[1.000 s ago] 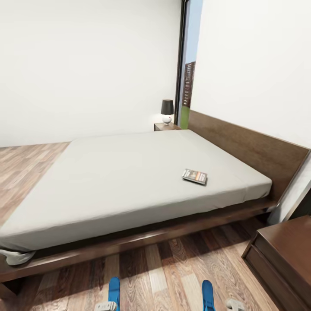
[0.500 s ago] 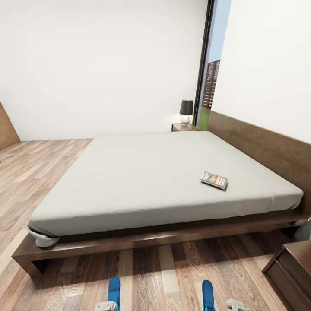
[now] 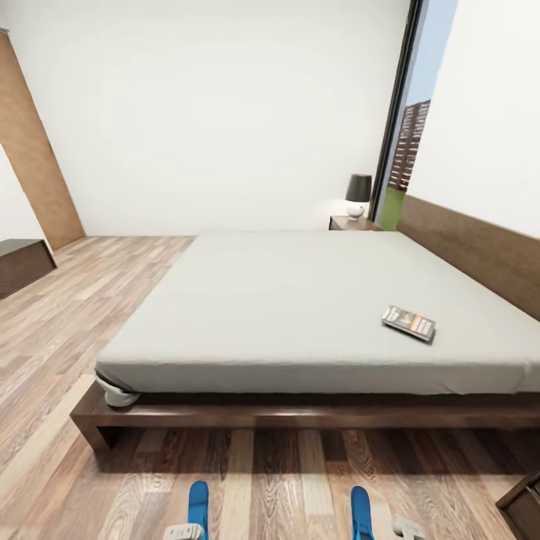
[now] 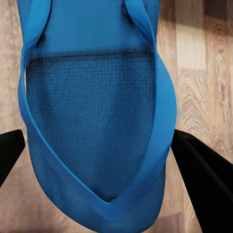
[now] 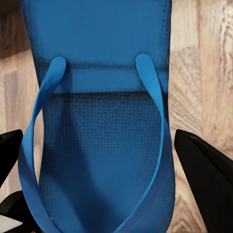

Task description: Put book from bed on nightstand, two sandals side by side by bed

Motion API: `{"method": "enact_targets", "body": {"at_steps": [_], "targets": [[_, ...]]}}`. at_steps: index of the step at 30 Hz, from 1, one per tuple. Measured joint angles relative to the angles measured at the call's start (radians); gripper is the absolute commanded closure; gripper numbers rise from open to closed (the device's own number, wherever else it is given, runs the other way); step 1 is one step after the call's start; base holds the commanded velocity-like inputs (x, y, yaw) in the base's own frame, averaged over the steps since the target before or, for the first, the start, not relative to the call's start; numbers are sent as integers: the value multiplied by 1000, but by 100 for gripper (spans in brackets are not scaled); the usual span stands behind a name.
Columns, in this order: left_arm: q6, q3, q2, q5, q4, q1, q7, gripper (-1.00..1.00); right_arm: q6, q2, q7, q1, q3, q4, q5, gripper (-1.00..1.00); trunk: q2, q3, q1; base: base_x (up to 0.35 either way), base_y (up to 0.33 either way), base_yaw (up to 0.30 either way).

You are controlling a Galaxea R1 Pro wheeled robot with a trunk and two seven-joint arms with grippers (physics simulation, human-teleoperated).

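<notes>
Carrying one blue sandal [image 4: 92,121] in each gripper, left [image 4: 97,155] and right [image 5: 102,160] both clamped, book [image 3: 409,323] at 2 o'clock on bed [image 3: 300,300], nothing placed.

Book [image 3: 408,323] flat on bed [image 3: 300,300], blue sandals [image 3: 198,504]

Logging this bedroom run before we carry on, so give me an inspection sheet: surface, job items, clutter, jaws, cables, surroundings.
Surface: wood-plank floor, bare beside the bed.
Job's things: book flat on the mattress near the headboard side; left sandal and right sandal each held over the floor; nightstand with lamp beyond the bed.
Clutter: nothing seen.
Grippers: left gripper and right gripper, jaws on either side of a sandal.
Cables: nothing seen.
Surroundings: white walls, window, low dark cabinet.
</notes>
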State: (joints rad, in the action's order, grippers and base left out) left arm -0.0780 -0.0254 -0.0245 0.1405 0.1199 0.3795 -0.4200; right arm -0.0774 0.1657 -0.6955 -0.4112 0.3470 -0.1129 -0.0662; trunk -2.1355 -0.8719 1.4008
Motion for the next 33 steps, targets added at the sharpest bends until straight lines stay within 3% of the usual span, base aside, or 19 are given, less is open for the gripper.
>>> {"method": "enact_targets", "body": {"at_steps": [24, 27, 29, 31, 32, 33], "targets": [[0, -4, -3, 1, 3, 0, 1, 100, -1, 10, -10, 0, 1, -2, 3, 100, 0, 0, 0, 0, 0, 13], [14, -10, -5, 3, 25, 6, 53, 100, 0, 12, -8, 0, 1, -2, 3, 100, 0, 0, 0, 0, 0, 0], [48, -10, -7, 4, 70, 12, 109, 100, 0, 12, -8, 0, 1, -2, 4, 100, 0, 0, 0, 0, 0, 0], [147, -9, -10, -1, 172, 17, 180, 100, 0, 12, -9, 0, 1, -2, 4, 100, 0, 0, 0, 0, 0, 0], [201, -8, -11, -1, 229, 19, 199, 100, 0, 12, -9, 0, 1, -2, 4, 100, 0, 0, 0, 0, 0, 0], [318, -5, -12, -7, 336, 20, 224, 100, 0, 12, -10, 0, 1, -2, 4, 100, 0, 0, 0, 0, 0, 0]]}}
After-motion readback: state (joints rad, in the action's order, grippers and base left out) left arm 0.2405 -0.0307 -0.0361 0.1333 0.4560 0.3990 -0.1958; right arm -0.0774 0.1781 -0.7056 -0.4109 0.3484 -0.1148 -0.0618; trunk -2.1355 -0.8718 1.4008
